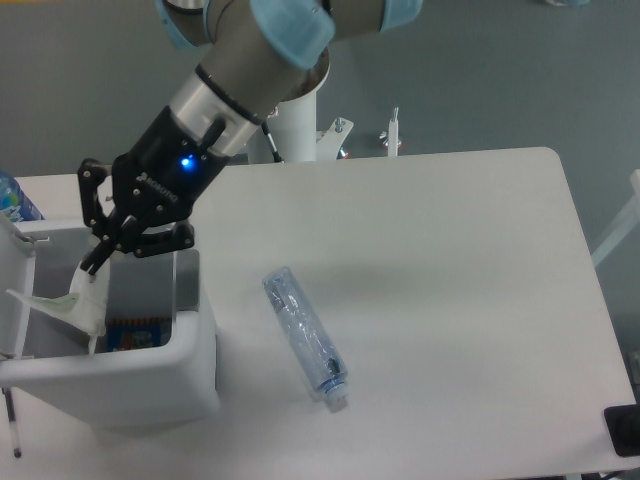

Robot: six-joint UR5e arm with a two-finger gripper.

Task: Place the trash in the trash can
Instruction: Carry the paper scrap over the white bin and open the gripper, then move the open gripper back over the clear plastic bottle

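The gripper (93, 266) hangs over the open trash can (110, 375) at the near left of the white surface (450, 280), its black fingers drawn together on the top edge of the white paper carton piece (72, 305). The carton piece dangles from the fingertips inside the mouth of the can, tilted, with one pale flap pointing left toward the can's left wall and a trace of green on it; whether its lower edge touches anything inside the can cannot be told. A blue light glows on the gripper's black body, and the arm (225, 95) slants up and to the right from it toward the far edge of the surface. The can is a boxy white bin with rounded corners; a grey latch tab (186, 290) shows on its right wall, and the hinged white lid (12, 290) stands raised at its left side. At the bottom of the can a small item with a blue and orange pattern (135, 333) is visible. The clear bluish plastic bottle (303, 338) lies on its side on the surface to the right of the can, apart from it, slanted with its pale cap toward the near right. At the far left edge, behind the lid, part of a bottle with a blue-and-white label (12, 200) shows.
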